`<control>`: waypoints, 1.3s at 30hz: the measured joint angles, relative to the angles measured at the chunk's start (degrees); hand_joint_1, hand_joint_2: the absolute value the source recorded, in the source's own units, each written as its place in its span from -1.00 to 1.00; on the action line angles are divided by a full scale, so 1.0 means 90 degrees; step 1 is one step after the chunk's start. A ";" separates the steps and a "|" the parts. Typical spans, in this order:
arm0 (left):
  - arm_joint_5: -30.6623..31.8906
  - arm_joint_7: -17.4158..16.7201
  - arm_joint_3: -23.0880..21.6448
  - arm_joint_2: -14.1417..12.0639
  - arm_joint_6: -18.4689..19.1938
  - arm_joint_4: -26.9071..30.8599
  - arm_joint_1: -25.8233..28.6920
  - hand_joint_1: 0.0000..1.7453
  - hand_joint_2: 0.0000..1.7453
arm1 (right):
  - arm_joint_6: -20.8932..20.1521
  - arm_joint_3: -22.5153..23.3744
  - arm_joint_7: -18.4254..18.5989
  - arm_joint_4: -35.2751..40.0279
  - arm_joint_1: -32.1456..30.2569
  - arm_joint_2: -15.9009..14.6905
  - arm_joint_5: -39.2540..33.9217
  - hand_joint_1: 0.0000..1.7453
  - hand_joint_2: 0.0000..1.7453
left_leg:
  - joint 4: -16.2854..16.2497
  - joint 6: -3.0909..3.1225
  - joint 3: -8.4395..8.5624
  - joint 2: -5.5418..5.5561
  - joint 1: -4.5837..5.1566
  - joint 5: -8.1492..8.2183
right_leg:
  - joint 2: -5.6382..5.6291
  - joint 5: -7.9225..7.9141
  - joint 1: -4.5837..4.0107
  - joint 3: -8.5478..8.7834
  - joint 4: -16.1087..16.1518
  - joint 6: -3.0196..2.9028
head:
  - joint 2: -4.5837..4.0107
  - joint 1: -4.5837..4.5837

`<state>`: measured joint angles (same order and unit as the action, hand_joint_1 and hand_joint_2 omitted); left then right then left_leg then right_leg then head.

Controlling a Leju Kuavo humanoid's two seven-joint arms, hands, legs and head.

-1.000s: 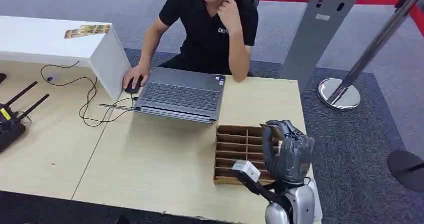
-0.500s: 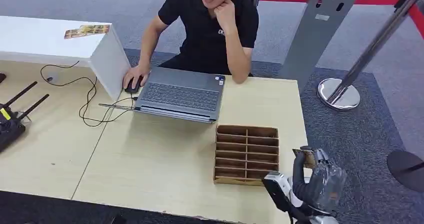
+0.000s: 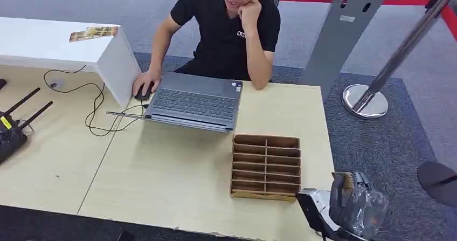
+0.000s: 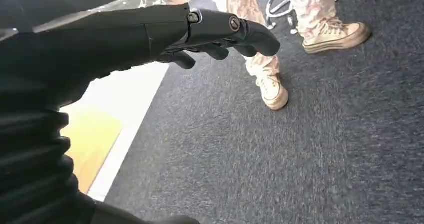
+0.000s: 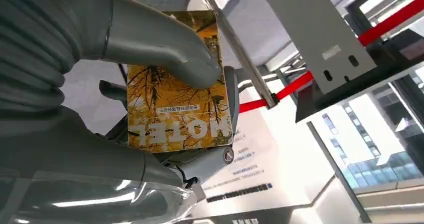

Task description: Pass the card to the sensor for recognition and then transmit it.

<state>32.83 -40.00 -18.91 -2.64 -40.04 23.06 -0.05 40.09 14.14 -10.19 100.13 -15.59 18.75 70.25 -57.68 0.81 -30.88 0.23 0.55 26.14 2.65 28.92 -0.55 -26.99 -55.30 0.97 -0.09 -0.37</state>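
Grey carpet, a red-tape barrier post off to the side, and a pale wood counter w/ a laptop and a person sat behind it, one hand on a mouse. Robot's right hand hangs low off the counter's near right corner, just beside the brown slotted card holder, and it's clamped on the card: a yellow "HOTEL" one, pressed by the thumb against the fingers behind it. Left hand hangs over the carpet near someone's shoes, fingers held out nearly straight, nothing in it. Can't pick out a sensor for sure; the white box at the counter's far left carries a similar yellow card, so maybe that's it. If so, that's well apart from the hand, clear across the counter. Risks as I see it: thumb covers only the card's upper part, so it could swivel or slip out during a long swing; the arm could clip the card holder or laptop on the way; and a tilted card face may not read at all.
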 joint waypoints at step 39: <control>-0.0053 0.0019 0.0121 0.0039 0.0000 -0.0002 -0.0012 -1.00 1.00 | 0.0029 0.1316 0.1729 -0.2511 0.0488 -0.0075 0.0969 1.00 1.00 | 0.0001 0.0001 0.0016 -0.0009 -0.0003 -0.0001 | -0.0006 -0.0007 -0.0003 0.0014 0.0005 -0.0001 | 0.0000 -0.0002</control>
<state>32.35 -39.82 -17.81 -2.29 -40.04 23.04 -0.16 40.35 25.99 5.38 77.52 -11.20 18.08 78.97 -57.68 0.82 -30.74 0.16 0.52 26.13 2.59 28.86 -0.58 -26.86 -55.25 0.96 -0.09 -0.39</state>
